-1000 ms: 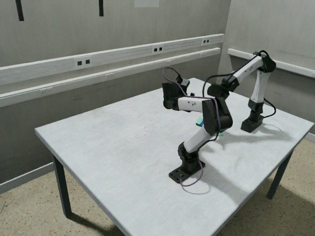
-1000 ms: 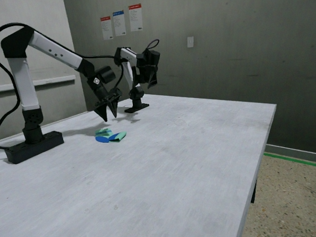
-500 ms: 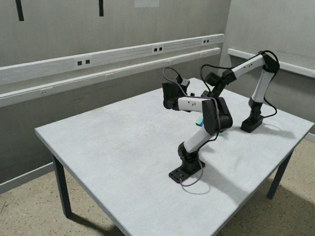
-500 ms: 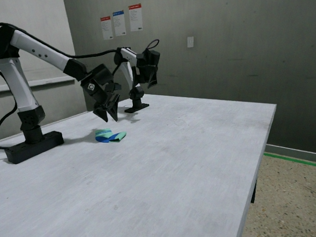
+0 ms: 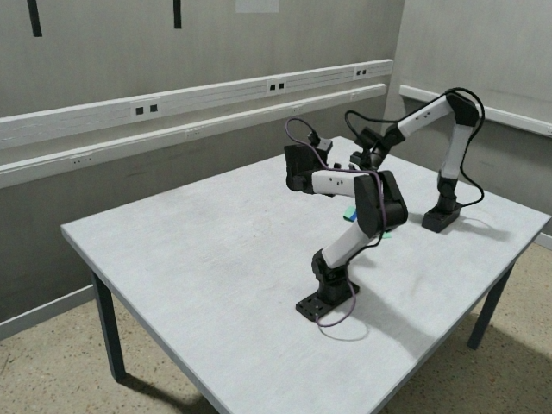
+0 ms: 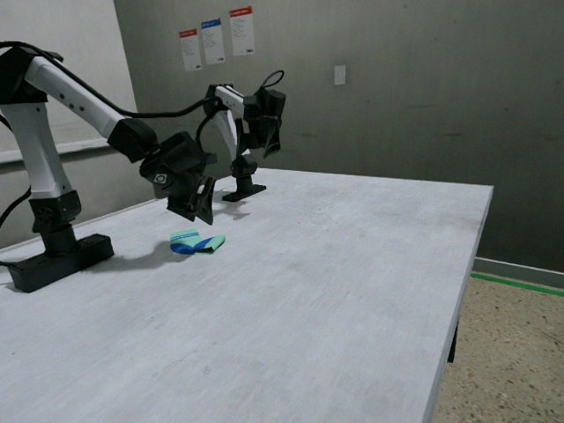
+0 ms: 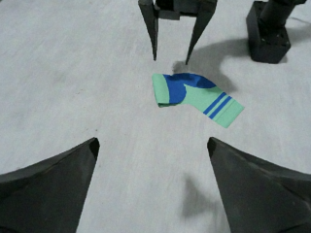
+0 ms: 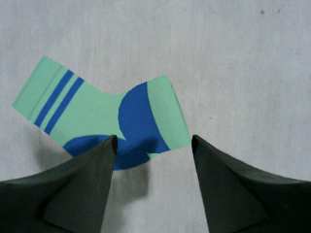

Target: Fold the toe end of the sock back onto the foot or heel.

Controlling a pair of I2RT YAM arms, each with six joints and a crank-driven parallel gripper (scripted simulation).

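The mint and blue sock (image 5: 348, 213) (image 6: 189, 235) (image 7: 194, 95) (image 8: 97, 115) lies on the table. Its striped cuff (image 7: 228, 114) (image 8: 35, 88) lies flat at one end. At the other end the blue toe (image 7: 176, 93) (image 8: 138, 114) is folded back over the foot and reaches the blue heel (image 7: 194, 79) (image 8: 87, 144), with a mint band at the fold. My right gripper (image 6: 200, 221) (image 7: 170, 62) (image 8: 155, 137) is open and empty, above the sock. My left gripper (image 6: 253, 155) (image 7: 153, 140) is open and empty, high off to one side. In the top view the left arm partly hides the sock.
The right arm's base (image 5: 440, 219) (image 6: 59, 263) (image 7: 268, 38) stands on the table (image 5: 191, 249) (image 6: 318, 295) beyond the cuff side. The left arm's base (image 5: 327, 299) (image 6: 244, 193) stands farther along the same side. Cables loop above both arms.
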